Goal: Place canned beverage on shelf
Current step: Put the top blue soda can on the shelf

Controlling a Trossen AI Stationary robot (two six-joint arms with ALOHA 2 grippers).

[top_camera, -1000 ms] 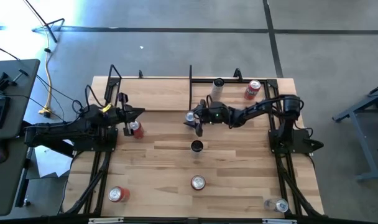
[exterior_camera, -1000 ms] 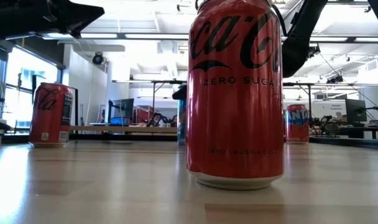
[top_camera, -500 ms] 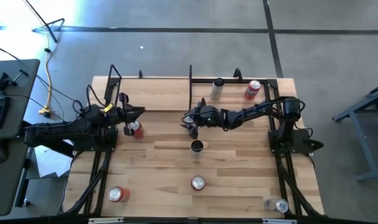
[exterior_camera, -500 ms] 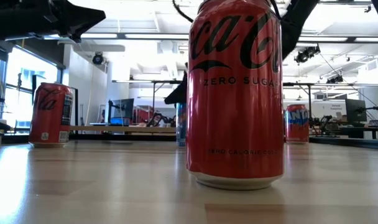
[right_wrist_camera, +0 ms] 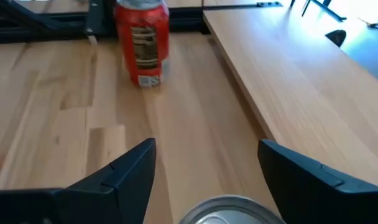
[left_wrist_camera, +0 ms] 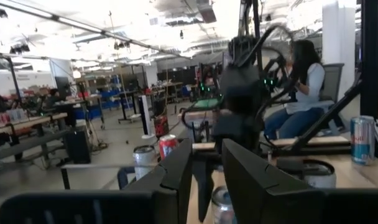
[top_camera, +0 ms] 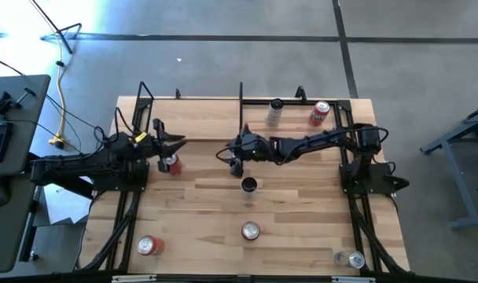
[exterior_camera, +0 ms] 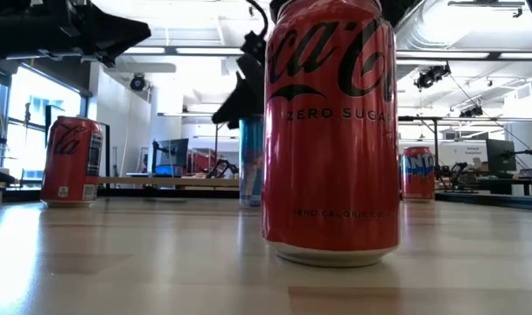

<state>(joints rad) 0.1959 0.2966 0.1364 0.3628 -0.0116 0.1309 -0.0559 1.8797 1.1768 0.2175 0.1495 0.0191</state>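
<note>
Right tool [top_camera: 237, 155] sits mid-worktop and, as I read it, is open just over the can [right_wrist_camera: 229, 211]. The can's silver top shows right between the two fingers. In the low view the can stands on the worktop under the dark tool.

The shelf [top_camera: 200, 119] is at 12 o'clock from the tool, just beside it. Two more cans stand on the worktop toward 1 o'clock.

Step in hand: grip the can, then carry it to the shelf. To do it well I would:
- lift until the base clears the shelf edge
- keep the can upright
- go straight toward 12 o'clock
- stay clear of the black rod frame [top_camera: 240, 106] that stands right there
- set the can down flat, then let go

Right arm is stretched long and low from its base at 3 o'clock, wrist level, fingers pointing toward 9 o'clock.

Left tool [top_camera: 170, 145] is at 9 o'clock, high above the worktop, fingers parted by a narrow gap. The red can [top_camera: 170, 163] is below it. I see no grip on that can, and they do not touch.
</note>
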